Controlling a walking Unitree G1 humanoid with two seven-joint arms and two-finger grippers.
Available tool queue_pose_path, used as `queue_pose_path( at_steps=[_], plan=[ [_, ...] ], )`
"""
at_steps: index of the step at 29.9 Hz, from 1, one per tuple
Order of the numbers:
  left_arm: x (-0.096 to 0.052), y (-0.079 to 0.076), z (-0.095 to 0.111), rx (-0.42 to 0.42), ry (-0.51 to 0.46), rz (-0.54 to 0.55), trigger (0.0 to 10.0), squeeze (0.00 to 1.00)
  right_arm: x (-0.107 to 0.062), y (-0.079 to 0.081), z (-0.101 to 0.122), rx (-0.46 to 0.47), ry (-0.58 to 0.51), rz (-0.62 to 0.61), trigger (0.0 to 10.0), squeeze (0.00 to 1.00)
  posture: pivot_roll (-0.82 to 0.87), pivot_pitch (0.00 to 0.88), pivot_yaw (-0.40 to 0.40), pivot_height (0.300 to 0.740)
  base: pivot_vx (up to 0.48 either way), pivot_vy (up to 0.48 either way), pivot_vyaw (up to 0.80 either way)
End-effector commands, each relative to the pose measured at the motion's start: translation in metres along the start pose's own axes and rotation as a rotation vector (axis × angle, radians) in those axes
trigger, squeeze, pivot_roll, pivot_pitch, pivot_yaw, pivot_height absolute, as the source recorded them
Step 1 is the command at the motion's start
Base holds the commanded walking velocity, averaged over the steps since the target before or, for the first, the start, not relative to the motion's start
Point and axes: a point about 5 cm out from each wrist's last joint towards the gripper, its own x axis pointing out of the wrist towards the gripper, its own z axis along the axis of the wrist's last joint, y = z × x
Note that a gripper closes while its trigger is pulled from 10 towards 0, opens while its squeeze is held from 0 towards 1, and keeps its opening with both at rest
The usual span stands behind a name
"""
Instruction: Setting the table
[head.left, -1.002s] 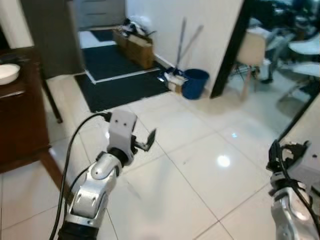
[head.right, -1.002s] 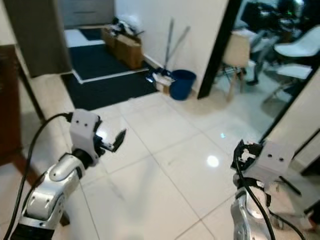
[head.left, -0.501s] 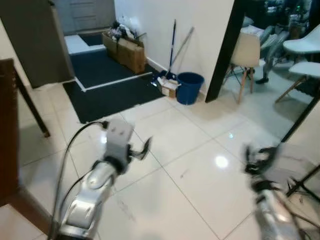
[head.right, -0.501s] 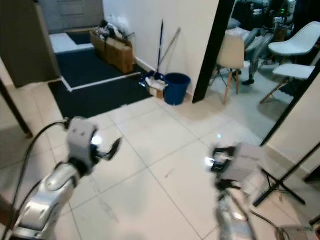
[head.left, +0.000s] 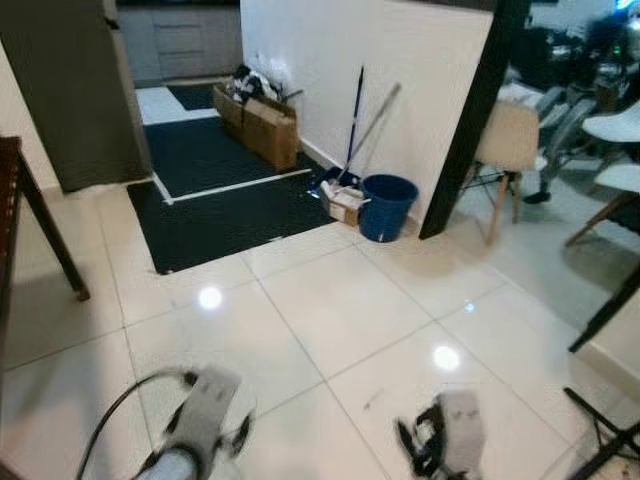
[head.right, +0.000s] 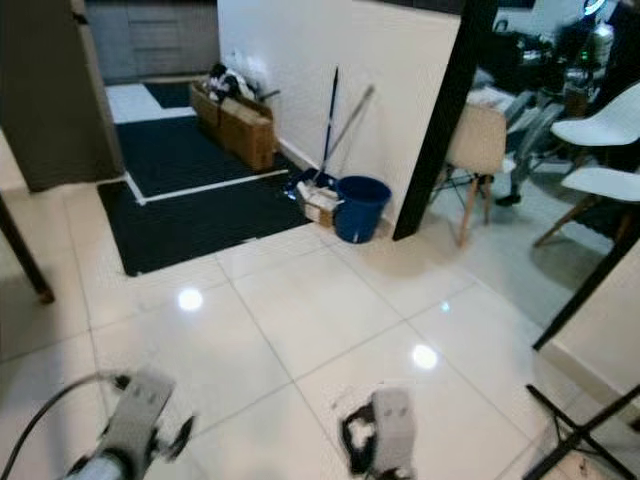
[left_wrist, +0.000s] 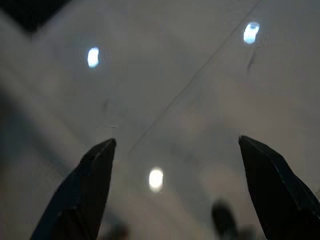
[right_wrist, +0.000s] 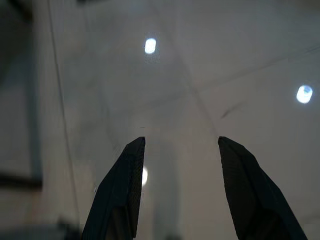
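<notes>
Near the blue bucket (head.left: 387, 205) that stands at the foot of the white wall (head.left: 400, 60), we see in the head views a mop (head.left: 352, 125) leaning on that wall and a cardboard box (head.left: 262, 120) further along it. A dark mat (head.left: 225, 195) lies on the floor just beside the bucket. On the other side of the bucket, past a black post (head.left: 470, 120), stands a pale chair (head.left: 505, 140). Well apart from the bucket, a dark wooden counter (head.left: 20, 210) shows its edge and one leg; we see no tableware on it. Our left pincer (head.left: 240, 432) and right pincer (head.left: 408, 448) hang low and blurred above the white floor tiles (head.left: 330, 300).

From the left wrist, our left pincer (left_wrist: 175, 185) has its fingers (left_wrist: 92, 185) spread wide with nothing between them, above the tiles.

From the right wrist, our right pincer (right_wrist: 181, 185) is also released, its fingers (right_wrist: 125, 190) parted and empty.
</notes>
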Motion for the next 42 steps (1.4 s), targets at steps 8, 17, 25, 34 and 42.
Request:
queue_pose_path(
  at_steps=[8,17,25,34,42],
  plan=[
    [-0.005,-0.005,-0.013,-0.083,-0.041,0.116,10.0,0.00,-0.007,-0.028,0.001,-0.040,-0.072,-0.171,10.0,0.00,0.04,0.056,0.005,0.740,0.480,0.000,0.00],
    [-0.002,-0.003,-0.012,-0.096,-0.086,0.189,10.0,0.00,-0.002,-0.033,0.007,-0.050,-0.119,-0.176,10.0,0.00,0.06,0.056,-0.017,0.740,0.480,0.000,0.00],
    [-0.008,0.000,-0.005,-0.104,-0.148,0.245,10.0,0.00,0.010,-0.029,0.015,-0.021,-0.141,-0.156,10.0,0.00,0.11,0.061,-0.047,0.740,0.480,0.000,0.00],
    [-0.009,-0.003,-0.005,-0.100,-0.160,0.248,10.0,0.00,0.012,-0.029,0.018,-0.014,-0.164,-0.151,10.0,0.00,0.11,0.063,-0.042,0.740,0.480,0.000,0.00],
    [-0.005,-0.005,0.000,-0.069,-0.169,0.224,10.0,0.00,0.011,-0.022,0.012,0.021,-0.152,-0.095,10.0,0.00,0.09,0.064,-0.018,0.740,0.480,0.000,0.00]
  ],
)
